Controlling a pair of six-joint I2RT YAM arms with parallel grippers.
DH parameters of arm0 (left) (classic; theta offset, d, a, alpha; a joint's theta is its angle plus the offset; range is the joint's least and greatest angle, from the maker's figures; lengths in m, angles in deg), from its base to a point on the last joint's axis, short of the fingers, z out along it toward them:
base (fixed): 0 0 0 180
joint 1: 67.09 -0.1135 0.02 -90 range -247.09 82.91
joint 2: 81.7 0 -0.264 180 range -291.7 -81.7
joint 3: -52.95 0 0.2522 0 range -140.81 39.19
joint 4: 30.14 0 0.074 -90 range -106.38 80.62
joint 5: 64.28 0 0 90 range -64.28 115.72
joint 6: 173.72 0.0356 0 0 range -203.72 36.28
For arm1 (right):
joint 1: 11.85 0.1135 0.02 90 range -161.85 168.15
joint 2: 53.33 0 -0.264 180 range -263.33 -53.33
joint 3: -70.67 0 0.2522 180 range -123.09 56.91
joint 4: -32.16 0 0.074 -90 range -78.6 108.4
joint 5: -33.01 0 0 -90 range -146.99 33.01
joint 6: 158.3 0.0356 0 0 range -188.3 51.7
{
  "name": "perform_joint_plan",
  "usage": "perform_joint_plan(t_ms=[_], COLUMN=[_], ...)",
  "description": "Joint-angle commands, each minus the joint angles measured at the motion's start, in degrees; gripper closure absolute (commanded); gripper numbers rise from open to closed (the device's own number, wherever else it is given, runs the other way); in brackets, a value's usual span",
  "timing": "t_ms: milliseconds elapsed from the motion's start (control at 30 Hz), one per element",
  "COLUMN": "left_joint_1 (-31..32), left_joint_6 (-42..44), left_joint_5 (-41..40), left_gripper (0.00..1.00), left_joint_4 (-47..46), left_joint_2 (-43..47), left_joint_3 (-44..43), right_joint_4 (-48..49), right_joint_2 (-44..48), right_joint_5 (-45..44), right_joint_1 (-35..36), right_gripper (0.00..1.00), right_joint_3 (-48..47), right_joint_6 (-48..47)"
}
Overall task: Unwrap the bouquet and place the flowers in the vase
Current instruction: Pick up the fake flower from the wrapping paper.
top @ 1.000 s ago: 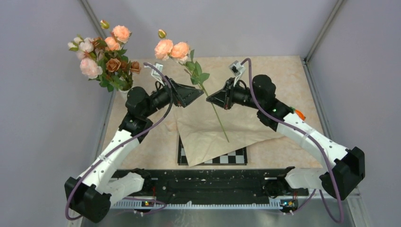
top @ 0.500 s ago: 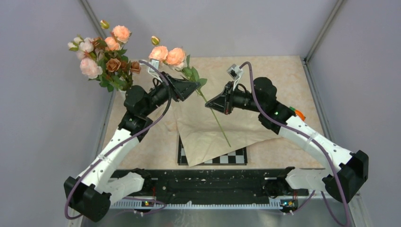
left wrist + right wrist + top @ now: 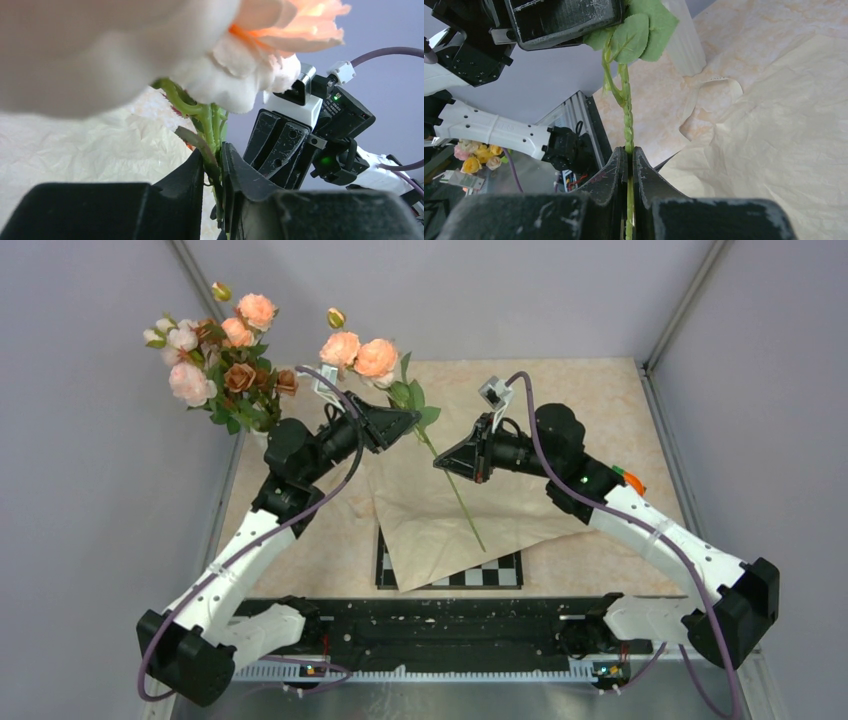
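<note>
Well, stem (image 3: pixel 626 115) inside L gripper (image 3: pixel 212 156), R gripper (image 3: pixel 630 152).

I get even, soft light in the top view, sharp throughout, with only faint shadows. On my left wrist feed the rose (image 3: pixel 100 50) is a pale, washed-out blur up close. The right wrist feed shows the stem (image 3: pixel 626 115) crisp, and the paper (image 3: pixel 799 150) is bright.

Top view high above the stem (image 3: pixel 463 505), looking down over the tabletop (image 3: pixel 600 390), left wrist view close against the stem, right wrist view close along it, all sharing it.
</note>
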Motion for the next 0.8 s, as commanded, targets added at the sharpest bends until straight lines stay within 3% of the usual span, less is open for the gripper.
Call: perform_joint_plan(t_ms=[0,200,367,433,533,633,767], left_joint_1=[0.55,0.62,0.61,0.55,0.51,0.49,-0.06], left_joint_6=[0.04,0.99,5.14,8.01,14.22,20.14,28.29], left_joint_5=[0.37,0.38,1.03,1.95,2.79,3.24,3.15], left_gripper=[0.80,1.00,1.00,1.00,1.00,1.00,1.00], left_joint_4=[-2.69,-1.49,2.68,5.04,11.94,17.88,27.87], left_joint_2=[-0.61,-0.66,-0.57,-0.43,-0.39,-0.39,-0.86], left_joint_3=[-2.60,-3.06,-5.39,-7.01,-10.78,-14.15,-19.56], right_joint_4=[0.87,0.60,-2.23,-3.19,-3.67,-3.79,-4.58], right_joint_2=[1.71,1.62,1.71,2.28,3.70,5.37,8.03], right_joint_5=[0.50,0.16,-0.83,-1.67,-3.19,-4.72,-7.93], right_joint_1=[0.90,0.91,0.91,0.91,0.91,0.90,0.92], right_gripper=[1.00,1.00,0.99,0.80,0.62,0.47,0.36], right_joint_3=[-0.77,-0.80,-1.84,-2.05,-1.59,-0.68,0.33], right_joint_6=[-1.34,-1.68,-2.95,-3.54,-4.24,-4.68,-5.16])
